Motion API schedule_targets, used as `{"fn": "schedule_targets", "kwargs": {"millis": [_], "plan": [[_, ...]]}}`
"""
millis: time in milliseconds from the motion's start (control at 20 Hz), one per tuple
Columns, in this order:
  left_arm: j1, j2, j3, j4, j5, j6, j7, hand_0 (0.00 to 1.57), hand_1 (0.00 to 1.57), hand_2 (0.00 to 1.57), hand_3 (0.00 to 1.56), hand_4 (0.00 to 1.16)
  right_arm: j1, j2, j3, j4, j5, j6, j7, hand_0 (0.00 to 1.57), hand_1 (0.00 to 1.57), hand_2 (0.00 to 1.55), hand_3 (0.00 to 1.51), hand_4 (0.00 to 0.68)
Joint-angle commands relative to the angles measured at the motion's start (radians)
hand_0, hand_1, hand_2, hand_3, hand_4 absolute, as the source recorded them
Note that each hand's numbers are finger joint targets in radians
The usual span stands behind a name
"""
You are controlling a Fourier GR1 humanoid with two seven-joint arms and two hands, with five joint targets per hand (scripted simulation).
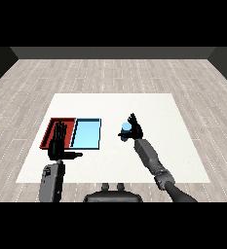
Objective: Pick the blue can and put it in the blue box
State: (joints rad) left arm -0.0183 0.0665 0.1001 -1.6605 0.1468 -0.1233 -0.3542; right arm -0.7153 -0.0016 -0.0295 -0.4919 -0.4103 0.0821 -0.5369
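Counter: a flat white square counter (149,104) set on a grey wood-plank floor (110,73).
Blue can: a small light blue cylindrical can (126,128) stands upright right of the counter's middle, well apart from both trays and outside them.
Right hand: the black right hand (134,130) sits at the can, its fingers (132,119) open and raised beside the can's right side and the thumb reaching across in front near the base; whether the can rests on the counter or is just off it cannot be told.
Right forearm: the grey right forearm (150,156) comes in from the lower right corner and slants up and left to the hand.
Blue tray: a shallow light blue rectangular tray (86,134) lies on the left half of the counter, left of the can, with nothing in it.
Red tray: a shallow red rectangular tray (52,125) lies just beside the blue tray, on its left, the two sides touching or nearly so.
Left hand: the black left hand (58,143) is over the near part of the red tray, fingers straight and pointing away from the robot, thumb stuck out to the right below the blue tray's near corner; it holds nothing.
Left forearm: the grey left forearm (52,181) rises nearly straight from the lower left.
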Motion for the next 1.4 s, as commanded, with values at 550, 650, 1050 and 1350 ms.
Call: {"fn": "schedule_targets", "kwargs": {"millis": [550,650,1050,1350], "plan": [[0.018,0.009,0.007,-0.002,-0.013,-0.002,-0.019,0.0,0.0,0.0,0.0,0.0,-0.104,0.001,-0.006,0.193,-0.015,-0.242,-0.038,1.49,1.49,1.51,1.48,0.6],[0.032,0.006,0.007,-0.017,-0.005,-0.003,-0.01,0.0,0.0,0.0,0.0,0.0,-0.088,0.001,0.021,0.192,0.01,-0.27,-0.1,1.53,1.53,1.49,1.45,0.658],[0.018,0.001,-0.012,-0.062,-0.008,0.016,0.059,0.0,0.0,0.0,0.0,0.0,-0.171,0.001,0.038,0.261,0.015,-0.331,-0.069,1.5,1.5,1.48,1.44,0.616],[0.019,-0.019,-0.072,-0.024,-0.082,0.028,0.039,0.0,0.0,0.0,0.0,0.0,-0.135,-0.042,0.109,0.042,0.066,-0.381,0.054,1.42,1.42,1.45,1.4,0.624]]}}
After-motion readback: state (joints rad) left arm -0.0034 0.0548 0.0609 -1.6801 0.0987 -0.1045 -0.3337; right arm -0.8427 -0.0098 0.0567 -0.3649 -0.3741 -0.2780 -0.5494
